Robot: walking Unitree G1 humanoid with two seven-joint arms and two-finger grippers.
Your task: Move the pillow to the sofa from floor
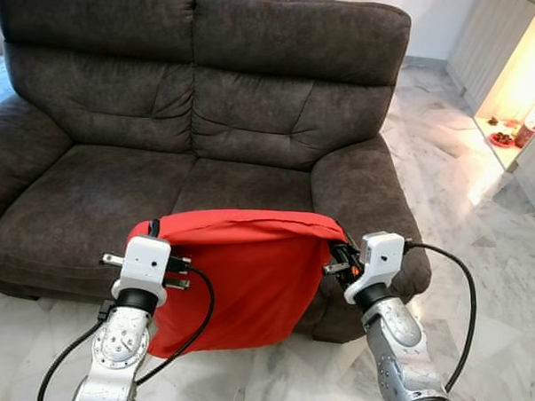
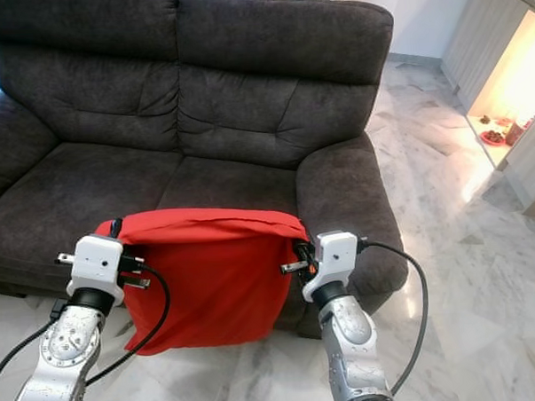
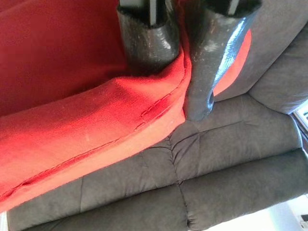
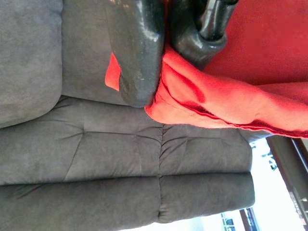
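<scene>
Dark grey sofa stands on marble floor.

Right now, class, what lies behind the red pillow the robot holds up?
Behind the red pillow stands the grey sofa. Its seat cushions and backrest show above; the pillow covers the sofa's front edge.

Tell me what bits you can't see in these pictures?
- Sofa front edge, eye views: hidden behind the hanging red pillow.
- Left end effector and right end effector fingertips, eye views: buried in pillow corners.
- Small things on the lit shelf: too small.
- Sofa's left arm: cut off.
</scene>
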